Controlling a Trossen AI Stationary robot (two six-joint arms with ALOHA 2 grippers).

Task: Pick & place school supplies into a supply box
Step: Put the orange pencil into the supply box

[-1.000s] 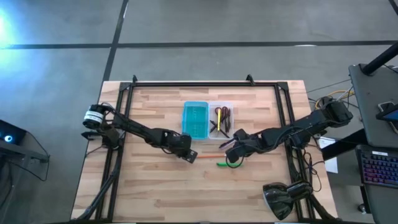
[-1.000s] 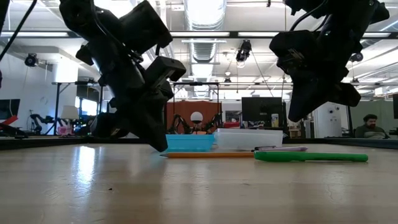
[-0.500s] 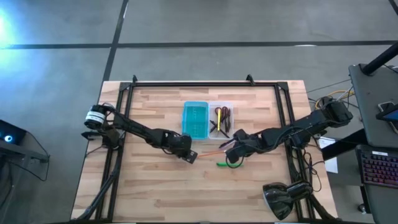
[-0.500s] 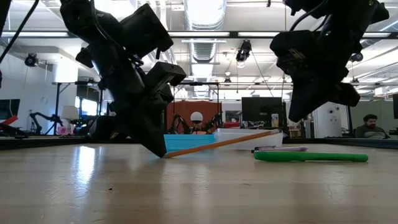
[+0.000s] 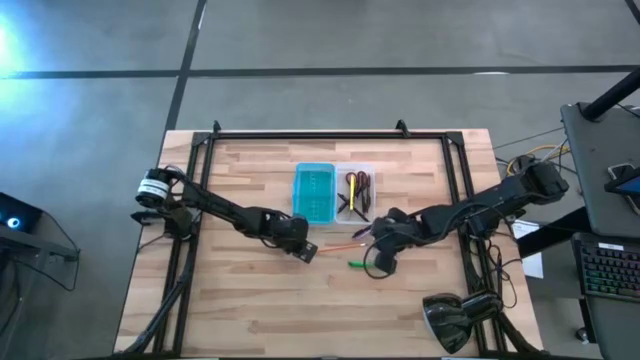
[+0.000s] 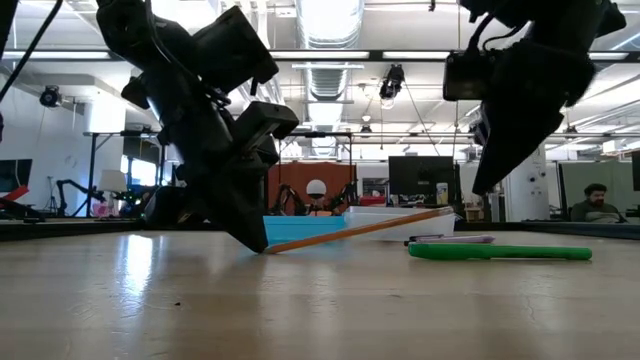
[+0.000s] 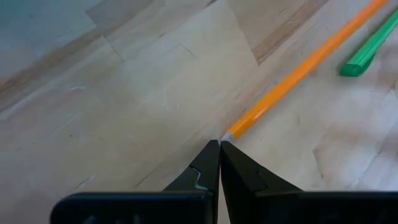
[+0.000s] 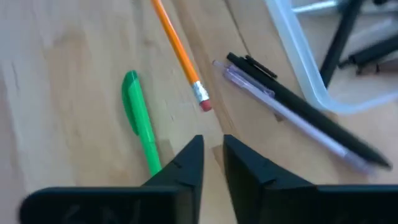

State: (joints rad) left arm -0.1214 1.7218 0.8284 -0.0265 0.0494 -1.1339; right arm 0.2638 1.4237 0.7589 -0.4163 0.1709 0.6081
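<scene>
One orange pencil (image 7: 292,78) tip pinched in shut left claw (image 7: 219,144); eraser end raised.

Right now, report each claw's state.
Left claw: shut on the orange pencil, one end lifted.
Right claw: slightly open, empty, above the green marker.

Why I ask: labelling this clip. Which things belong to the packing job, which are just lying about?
Job: orange pencil in left hand, green marker, black pen, purple pen, supply box, right hand hovering open.
Lying about: keyboard, dark domed object at table edge.
</scene>
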